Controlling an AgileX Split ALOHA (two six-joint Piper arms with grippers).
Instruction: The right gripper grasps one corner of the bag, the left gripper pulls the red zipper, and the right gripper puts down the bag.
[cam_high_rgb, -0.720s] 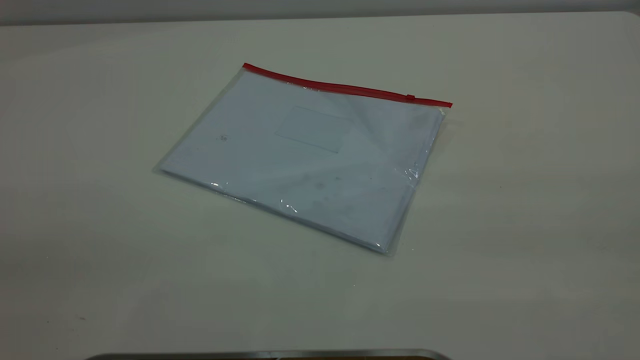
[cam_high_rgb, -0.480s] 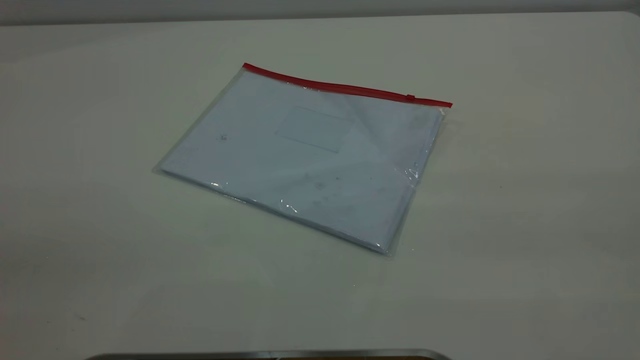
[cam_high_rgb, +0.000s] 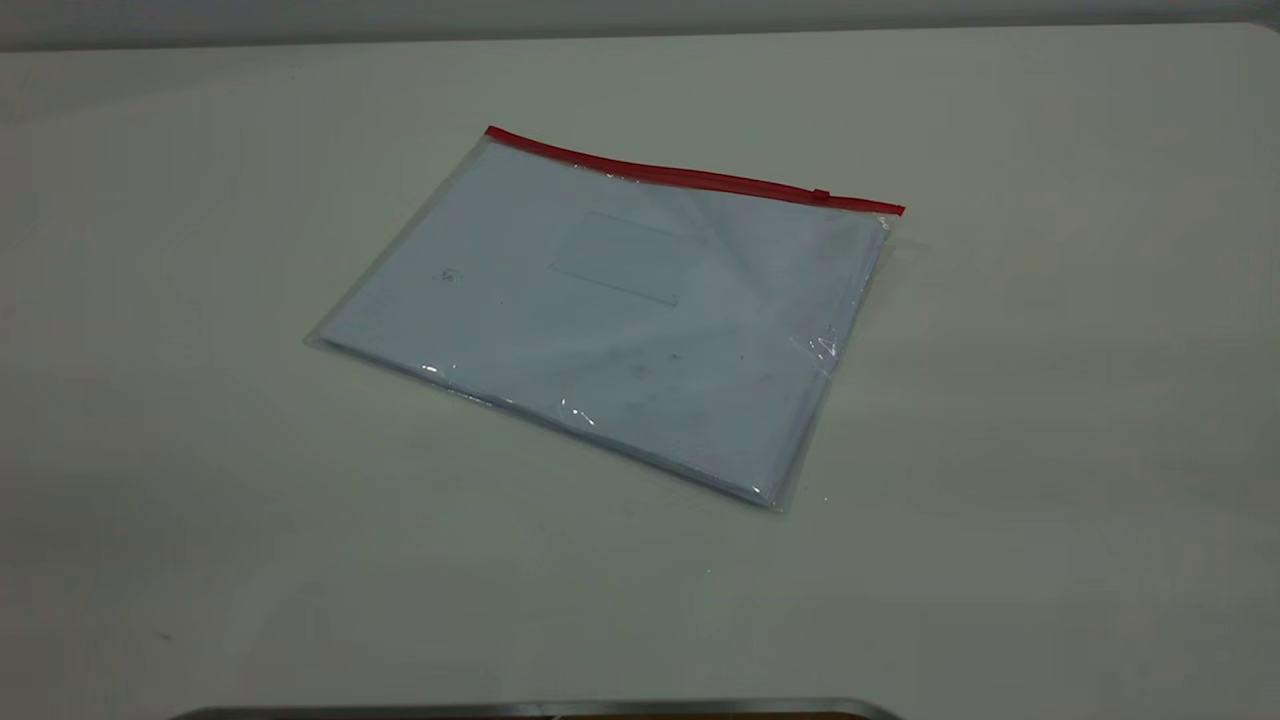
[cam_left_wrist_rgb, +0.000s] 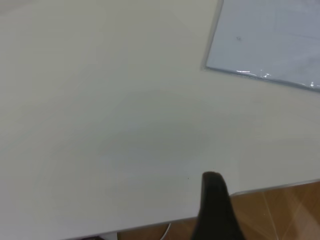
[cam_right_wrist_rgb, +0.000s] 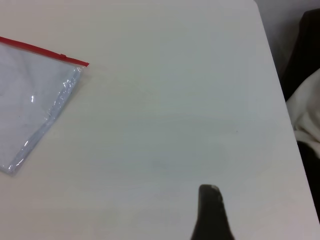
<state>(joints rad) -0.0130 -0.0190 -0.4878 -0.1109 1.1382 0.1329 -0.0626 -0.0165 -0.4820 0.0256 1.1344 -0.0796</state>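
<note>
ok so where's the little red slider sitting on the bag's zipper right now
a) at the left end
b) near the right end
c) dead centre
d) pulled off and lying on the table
b: in the exterior view the slider sits on the red zipper close to the bag's right corner.

Only one dark tapered fingertip of the left gripper (cam_left_wrist_rgb: 216, 210) showed, cut off by its wrist view's edge; likewise the right gripper (cam_right_wrist_rgb: 212, 214). Neither's opening could be judged. Each wrist view cropped the large clear glossy plastic pouch (cam_left_wrist_rgb: 270, 40). Neither arm appeared in the exterior view.
</note>
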